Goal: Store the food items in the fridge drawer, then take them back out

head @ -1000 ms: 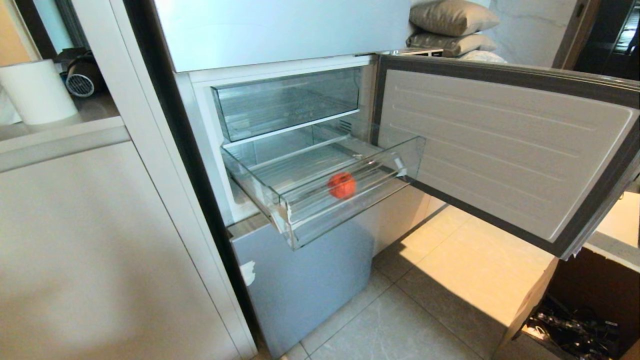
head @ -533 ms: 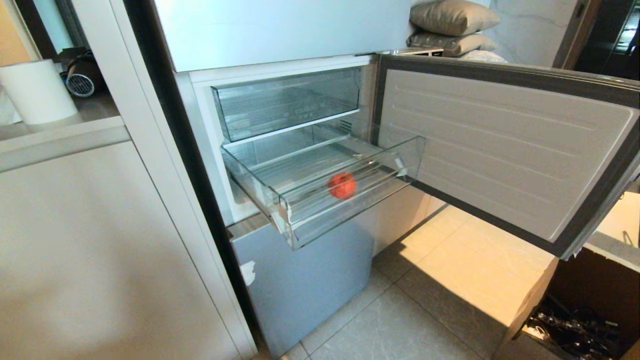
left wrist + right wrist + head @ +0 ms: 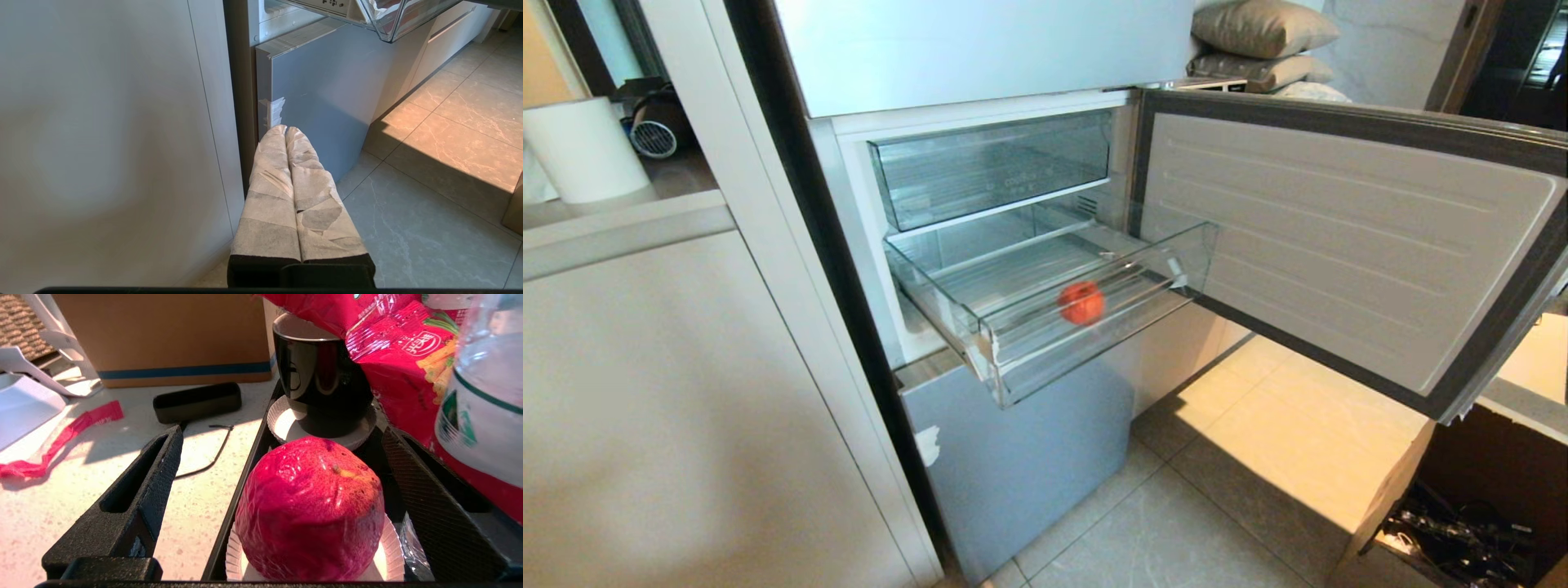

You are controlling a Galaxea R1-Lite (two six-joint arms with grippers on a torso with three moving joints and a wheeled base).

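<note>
Red wrapped apple (image 3: 310,510) sat between my right claw's (image 3: 282,498) wide-open jaws, ungrabbed, while another apple (image 3: 1081,303) already lay in the fridge drawer (image 3: 1094,343).

Two grey-brown pillows (image 3: 1262,45) are lying stacked behind the open door, while a white paper roll (image 3: 580,147) is standing on the beige counter (image 3: 621,224). A glossy black mug (image 3: 320,373) is sitting beside a crinkled red snack bag (image 3: 392,351).
</note>
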